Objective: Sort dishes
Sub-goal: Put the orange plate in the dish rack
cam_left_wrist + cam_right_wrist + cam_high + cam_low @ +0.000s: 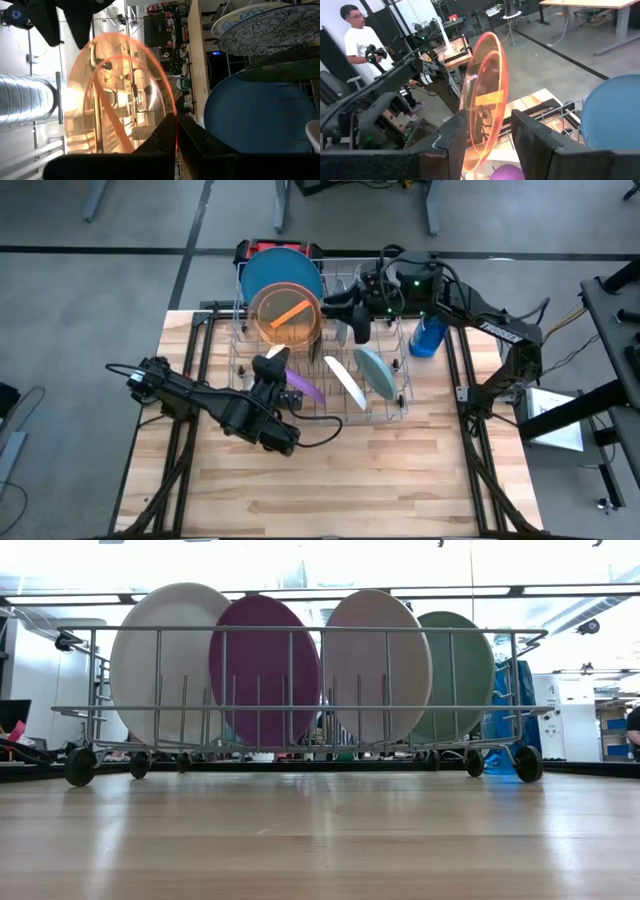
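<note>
We hold the orange plate [287, 314] over the rack [400, 405] | left gripper [175, 131] pinched on its rim | right gripper [482, 132] jaws apart around it | keep it straight, drop into a free slot.

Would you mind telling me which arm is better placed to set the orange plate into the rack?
The left. Its claw is shut on the orange plate rim, holding it above the wire rack, while the right claw stands open around the plate.
</note>
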Robot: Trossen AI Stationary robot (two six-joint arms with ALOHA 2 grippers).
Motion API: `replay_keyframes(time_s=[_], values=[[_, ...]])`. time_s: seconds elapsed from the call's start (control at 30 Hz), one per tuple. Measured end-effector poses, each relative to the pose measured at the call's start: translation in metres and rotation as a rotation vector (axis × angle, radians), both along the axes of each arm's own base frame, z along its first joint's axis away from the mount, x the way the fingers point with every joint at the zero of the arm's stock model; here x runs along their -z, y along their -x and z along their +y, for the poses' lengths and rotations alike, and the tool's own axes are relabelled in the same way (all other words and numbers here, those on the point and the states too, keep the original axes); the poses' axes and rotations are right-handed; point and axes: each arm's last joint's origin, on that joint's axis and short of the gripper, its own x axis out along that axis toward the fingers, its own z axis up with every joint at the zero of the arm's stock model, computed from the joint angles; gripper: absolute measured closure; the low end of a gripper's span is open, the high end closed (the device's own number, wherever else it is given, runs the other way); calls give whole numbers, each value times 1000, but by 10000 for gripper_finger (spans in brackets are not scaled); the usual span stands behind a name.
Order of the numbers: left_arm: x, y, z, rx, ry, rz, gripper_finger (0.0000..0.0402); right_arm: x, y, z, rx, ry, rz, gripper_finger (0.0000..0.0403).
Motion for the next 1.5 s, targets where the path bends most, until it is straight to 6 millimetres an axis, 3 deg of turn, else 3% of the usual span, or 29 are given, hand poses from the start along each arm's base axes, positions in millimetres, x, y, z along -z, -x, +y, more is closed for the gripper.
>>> replay_keyframes(time_s=[0.53,1.17,1.5], values=[[0,0,1,-1,2,6,401,14,-14,-4,22,3,59,244],[1,-1,0,1,35,-10,401,14,-16,-4,15,44,57,371],[1,-1,0,1,38,-19,401,14,-16,-4,15,58,57,394]])
